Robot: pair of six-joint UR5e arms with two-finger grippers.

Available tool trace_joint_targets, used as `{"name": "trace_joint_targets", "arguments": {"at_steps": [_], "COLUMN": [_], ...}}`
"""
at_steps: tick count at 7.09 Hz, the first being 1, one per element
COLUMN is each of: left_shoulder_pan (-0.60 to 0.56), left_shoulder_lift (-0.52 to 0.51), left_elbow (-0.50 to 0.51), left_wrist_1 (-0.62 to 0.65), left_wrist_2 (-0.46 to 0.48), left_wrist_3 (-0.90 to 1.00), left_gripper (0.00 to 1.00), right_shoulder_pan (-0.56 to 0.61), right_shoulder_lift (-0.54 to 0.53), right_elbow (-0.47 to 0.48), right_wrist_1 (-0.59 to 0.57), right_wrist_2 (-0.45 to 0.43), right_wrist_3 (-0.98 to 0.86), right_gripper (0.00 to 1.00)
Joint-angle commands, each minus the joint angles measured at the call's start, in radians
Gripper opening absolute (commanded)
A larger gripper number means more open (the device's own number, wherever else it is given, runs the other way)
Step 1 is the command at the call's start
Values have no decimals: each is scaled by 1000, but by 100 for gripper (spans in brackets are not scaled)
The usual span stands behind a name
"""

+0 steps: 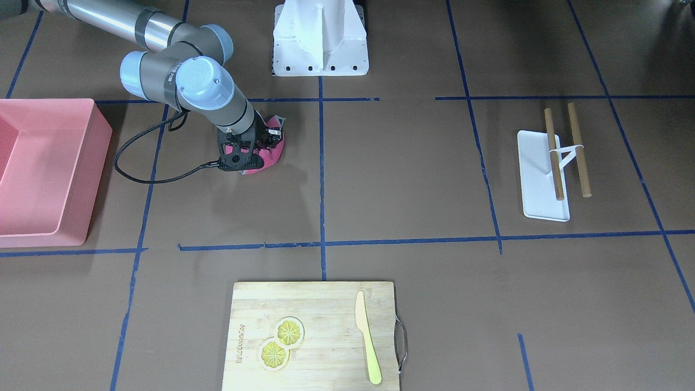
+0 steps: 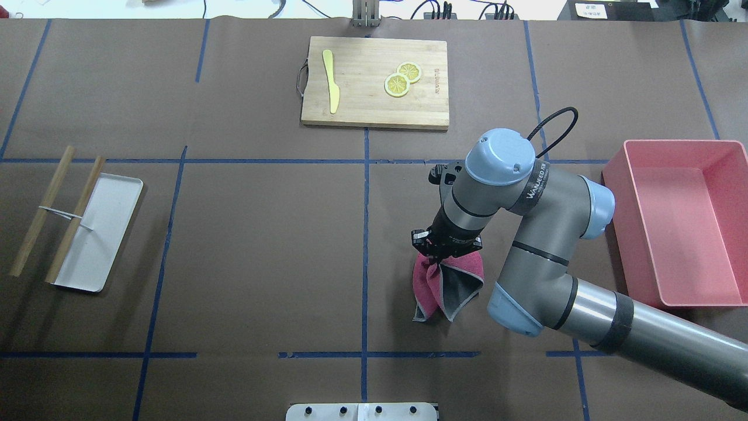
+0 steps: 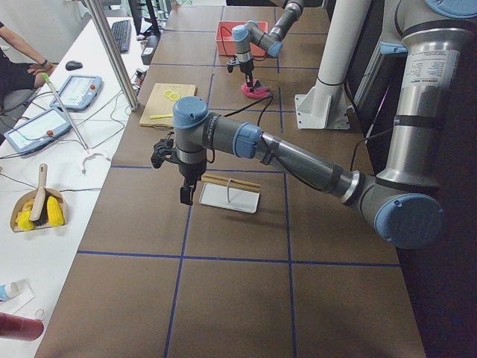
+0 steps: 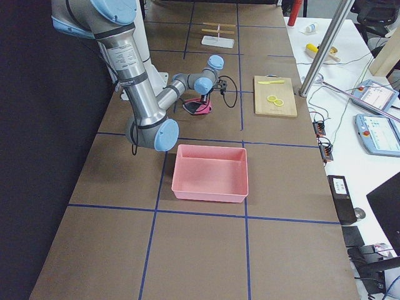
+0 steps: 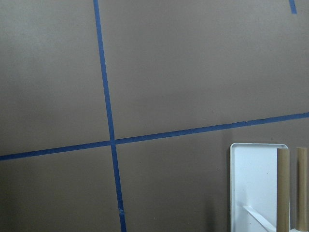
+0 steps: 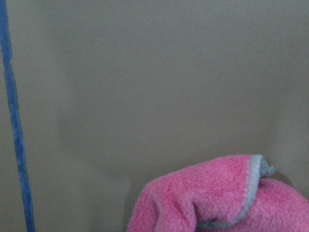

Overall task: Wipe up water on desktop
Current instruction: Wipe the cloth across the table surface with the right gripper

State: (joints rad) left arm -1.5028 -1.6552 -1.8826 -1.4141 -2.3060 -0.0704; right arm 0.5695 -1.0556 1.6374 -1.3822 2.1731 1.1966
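The dark-brown desktop [image 2: 263, 245] with its blue tape grid also shows in the front view [image 1: 407, 174]. My right gripper [image 2: 435, 255] points down and is shut on a pink cloth with a grey edge [image 2: 429, 286]. The cloth's lower part rests bunched on the desktop, right of the centre tape line. It also shows in the front view [image 1: 270, 156] and the right wrist view [image 6: 217, 198]. I see no water on the surface. My left gripper [image 3: 184, 195] shows only in the exterior left view, above the desktop near the white tray. I cannot tell whether it is open.
A pink bin [image 2: 613, 164] stands at the right. A bamboo cutting board [image 2: 362, 111] with a yellow knife [image 2: 331, 82] and two lemon slices [image 2: 402, 79] lies at the far middle. A white tray [image 2: 111, 234] with two wooden sticks [image 2: 41, 213] lies at the left.
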Motion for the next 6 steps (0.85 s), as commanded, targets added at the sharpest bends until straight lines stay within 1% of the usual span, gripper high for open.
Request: {"name": "trace_joint_targets", "arguments": {"at_steps": [1,2,4,5,6], "left_shoulder_pan": [-2,-2,-4,-4,-4], "left_shoulder_lift": [-2,-3,-5,-5,-3], "left_elbow": [-3,-9,-13,-13,-13], "left_wrist_1": [0,1,3,3,3], "left_wrist_2": [-3,-3,-4,-4,-3], "left_wrist_3": [1,1,0,0,0], "left_gripper": [100,100,100,100,100], "right_shoulder_pan": [73,129,232,257,262], "right_shoulder_lift": [2,15,45,46,64], "right_elbow": [-58,-111,-172,-182,-174], "right_wrist_1": [2,15,11,11,-3], "right_wrist_2": [-32,-30,-13,9,61], "right_wrist_3": [-64,-113,-198,-221,-212], "right_gripper": [0,0,0,0,0]}}
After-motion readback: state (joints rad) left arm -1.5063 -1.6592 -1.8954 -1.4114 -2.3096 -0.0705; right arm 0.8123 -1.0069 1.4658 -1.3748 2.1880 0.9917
